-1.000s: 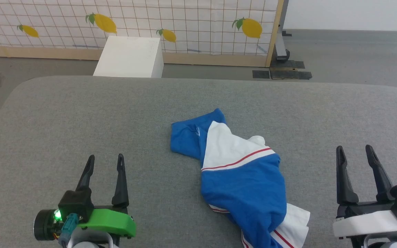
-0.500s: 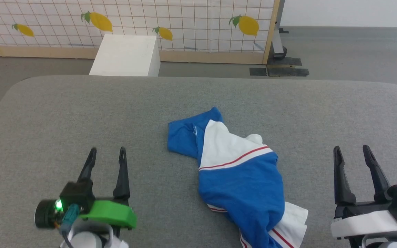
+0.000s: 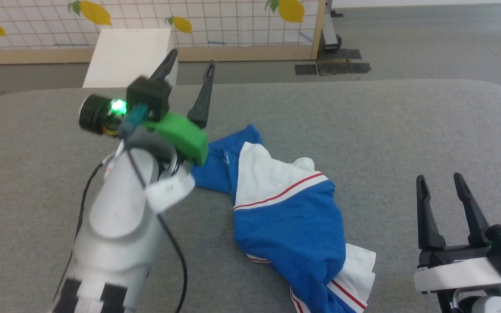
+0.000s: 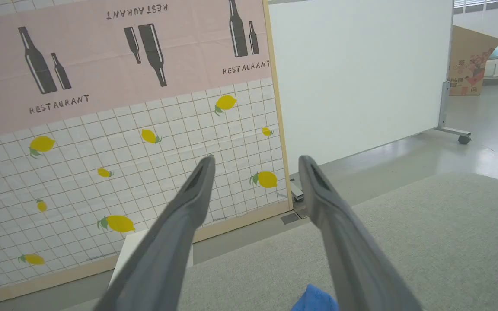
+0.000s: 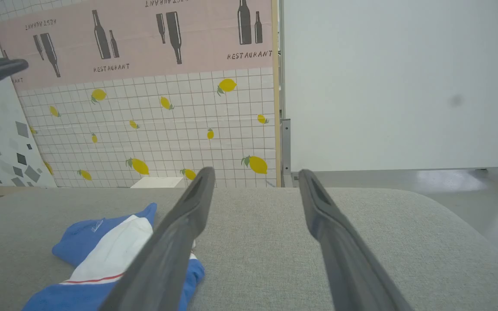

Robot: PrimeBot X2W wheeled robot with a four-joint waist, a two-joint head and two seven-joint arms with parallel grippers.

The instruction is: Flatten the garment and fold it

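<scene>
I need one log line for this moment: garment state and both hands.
garment: crumpled on table, not yet flattened | left hand: open, empty, in air above garment's blue corner | right hand: open, empty, apart from garment

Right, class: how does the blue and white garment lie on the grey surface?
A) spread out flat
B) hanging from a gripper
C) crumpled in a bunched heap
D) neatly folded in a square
C: the garment lies bunched and twisted on the grey surface, its white and blue layers overlapping.
</scene>
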